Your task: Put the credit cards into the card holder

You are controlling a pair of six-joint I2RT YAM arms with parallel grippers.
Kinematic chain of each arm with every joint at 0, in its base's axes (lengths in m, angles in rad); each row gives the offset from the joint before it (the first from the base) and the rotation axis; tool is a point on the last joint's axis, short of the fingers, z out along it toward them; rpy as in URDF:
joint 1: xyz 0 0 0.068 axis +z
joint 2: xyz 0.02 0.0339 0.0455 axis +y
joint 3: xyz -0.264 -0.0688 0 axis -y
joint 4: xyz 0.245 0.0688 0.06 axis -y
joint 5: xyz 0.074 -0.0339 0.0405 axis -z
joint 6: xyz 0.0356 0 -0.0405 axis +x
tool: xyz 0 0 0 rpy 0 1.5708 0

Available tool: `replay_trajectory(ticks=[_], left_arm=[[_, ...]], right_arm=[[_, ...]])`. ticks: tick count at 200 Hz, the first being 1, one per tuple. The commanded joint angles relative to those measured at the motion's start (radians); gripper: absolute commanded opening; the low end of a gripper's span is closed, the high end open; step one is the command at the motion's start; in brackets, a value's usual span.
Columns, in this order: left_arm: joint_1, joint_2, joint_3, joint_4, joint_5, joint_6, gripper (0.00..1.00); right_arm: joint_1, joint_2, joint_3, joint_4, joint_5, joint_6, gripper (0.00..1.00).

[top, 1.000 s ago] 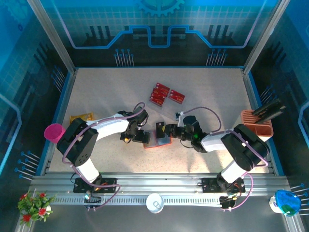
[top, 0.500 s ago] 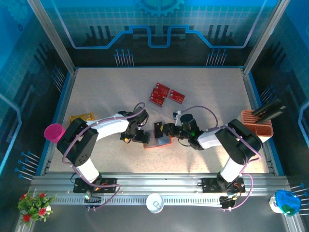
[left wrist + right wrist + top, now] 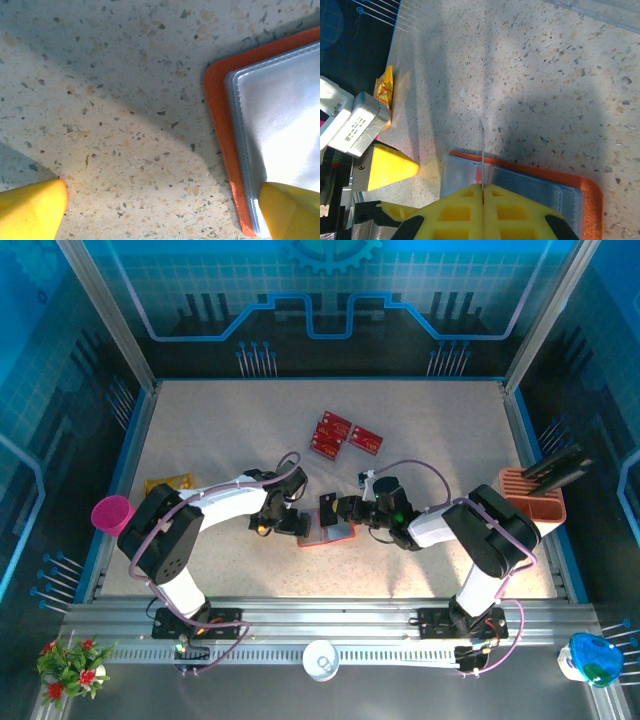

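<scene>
The card holder [image 3: 328, 533] lies open on the table, orange-red with grey pockets [image 3: 280, 120]. My right gripper [image 3: 343, 510] is shut on a dark credit card [image 3: 327, 508], held upright over the holder. In the right wrist view the gripper [image 3: 482, 187] pinches the card [image 3: 481, 145] edge-on above the holder [image 3: 570, 192]. My left gripper [image 3: 291, 521] stands open at the holder's left edge. In the left wrist view this gripper [image 3: 160, 210] has one fingertip [image 3: 292, 212] over the holder's corner and the other on bare table. Red credit cards [image 3: 342, 434] lie in a cluster farther back.
A peach slotted stand [image 3: 533, 496] sits at the right edge. On the left are a pink cup [image 3: 112, 512] and a yellow packet [image 3: 168, 483]. A clear tray's edge [image 3: 600, 10] lies beyond the holder. The left finger [image 3: 390, 167] is close beside the holder.
My right gripper has shifted a little to the left with the dark card, over the holder. The left arm has stayed still.
</scene>
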Motion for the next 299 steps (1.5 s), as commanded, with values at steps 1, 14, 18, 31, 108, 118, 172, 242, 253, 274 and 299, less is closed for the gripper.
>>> replay_trajectory(ticks=[1, 14, 18, 31, 108, 118, 172, 242, 253, 274, 299], left_arm=[[-0.014, 0.062, -0.036, -0.028, -0.006, -0.003, 0.99], [-0.015, 0.066, -0.034, -0.029, -0.006, -0.002, 0.99], [-0.014, 0.067, -0.033, -0.030, -0.005, -0.002, 0.99], [-0.014, 0.068, -0.032, -0.029, -0.005, -0.003, 0.99], [-0.014, 0.074, -0.027, -0.029, -0.005, -0.001, 0.99], [-0.016, 0.075, -0.027, -0.030, -0.005, -0.001, 0.99], [-0.015, 0.074, -0.027, -0.031, -0.004, -0.002, 0.99], [-0.014, 0.070, -0.029, -0.027, -0.004, -0.004, 0.99], [-0.015, 0.068, -0.029, -0.027, -0.002, -0.005, 0.99], [-0.016, 0.067, -0.027, -0.025, -0.002, -0.003, 0.99], [-0.016, 0.061, -0.017, -0.031, -0.001, 0.003, 0.99]], right_arm=[[0.013, 0.023, -0.023, 0.012, -0.024, -0.020, 0.00], [0.017, 0.023, -0.029, 0.016, -0.024, -0.016, 0.00], [0.018, 0.023, -0.032, 0.018, -0.023, -0.016, 0.00], [0.020, 0.021, -0.041, 0.026, -0.023, -0.009, 0.00], [0.035, 0.044, -0.080, 0.132, -0.042, 0.055, 0.00], [0.038, 0.047, -0.079, 0.142, -0.043, 0.061, 0.00], [0.044, 0.041, -0.081, 0.162, -0.049, 0.076, 0.00], [0.042, 0.005, -0.075, 0.134, -0.035, 0.076, 0.00], [0.043, 0.006, -0.073, 0.129, -0.036, 0.075, 0.00], [0.039, 0.004, -0.074, 0.120, -0.033, 0.073, 0.00], [0.038, -0.013, -0.073, 0.095, -0.024, 0.065, 0.00]])
